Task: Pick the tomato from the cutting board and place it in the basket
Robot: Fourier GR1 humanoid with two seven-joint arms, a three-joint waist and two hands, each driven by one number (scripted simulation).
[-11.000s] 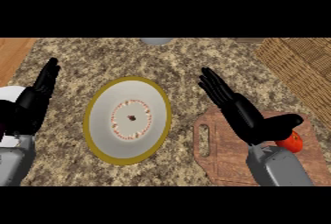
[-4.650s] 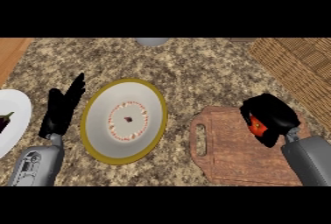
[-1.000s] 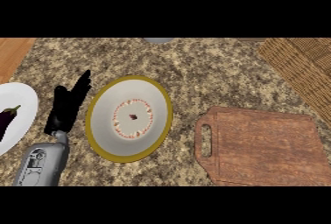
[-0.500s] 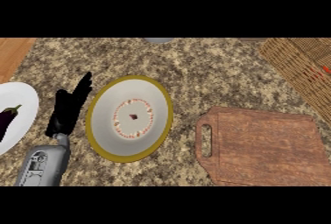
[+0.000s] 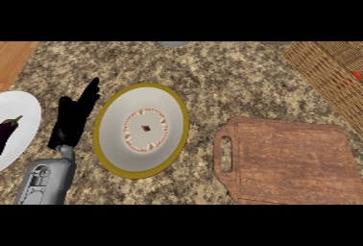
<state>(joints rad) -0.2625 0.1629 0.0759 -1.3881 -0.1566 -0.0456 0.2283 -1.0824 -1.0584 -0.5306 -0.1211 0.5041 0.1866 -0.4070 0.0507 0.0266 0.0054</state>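
Observation:
The brown wooden cutting board (image 5: 294, 163) lies bare at the lower right. A wicker basket (image 5: 327, 67) fills the upper right corner. A small red patch of the tomato (image 5: 356, 76) shows inside it at the right edge. My left hand (image 5: 74, 115) rests open with fingers up, left of the yellow-rimmed plate. My right hand does not show.
A yellow-rimmed plate (image 5: 113, 113) sits at the centre left. A white plate (image 5: 25, 108) with a purple eggplant (image 5: 7, 132) is at the left edge. A grey round object (image 5: 174, 43) peeks in at the top. The wooden counter edge (image 5: 14, 55) runs along the upper left.
The tomato has moved from the cutting board into the basket, with a red patch of tomato now showing inside it. My left hand has moved closer to the yellow-rimmed plate.

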